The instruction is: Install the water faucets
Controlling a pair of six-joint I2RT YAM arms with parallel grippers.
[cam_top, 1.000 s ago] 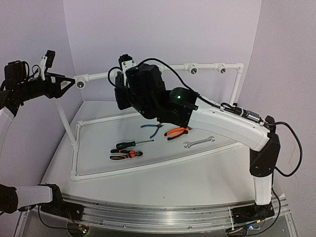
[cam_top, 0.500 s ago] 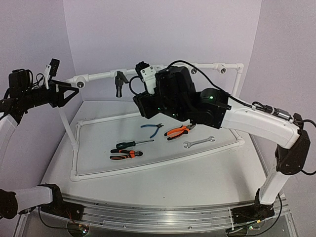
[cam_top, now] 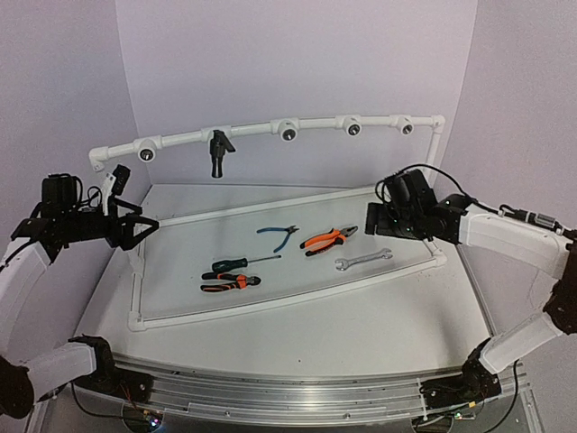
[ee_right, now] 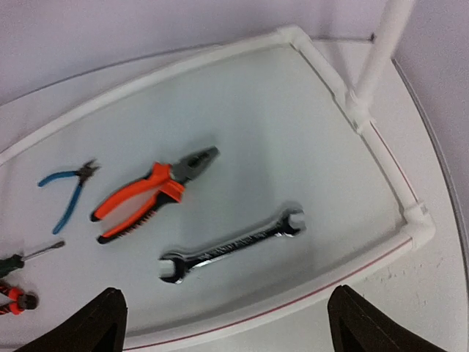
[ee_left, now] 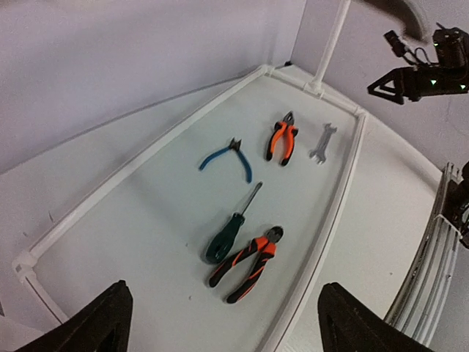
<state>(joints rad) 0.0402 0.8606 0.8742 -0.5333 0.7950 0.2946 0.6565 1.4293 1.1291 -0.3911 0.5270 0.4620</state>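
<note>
Hanging at eleven o'clock, the faucet point(cam_top: 216, 155) looks light and rigid; grasp its stubby body. Left gripper point(cam_top: 140, 233) and right gripper point(cam_top: 369, 221) gape empty.

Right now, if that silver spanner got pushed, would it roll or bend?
Probably neither: the spanner lies flat, so it should slide, not roll. It looks like solid metal, likely stiff. Its shiny finish may be slippery to pinch.

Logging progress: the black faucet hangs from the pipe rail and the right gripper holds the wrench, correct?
Not quite. The faucet does hang from the pipe rail, but the right gripper is open and empty; the wrench lies on the table, per the right wrist view.
</note>
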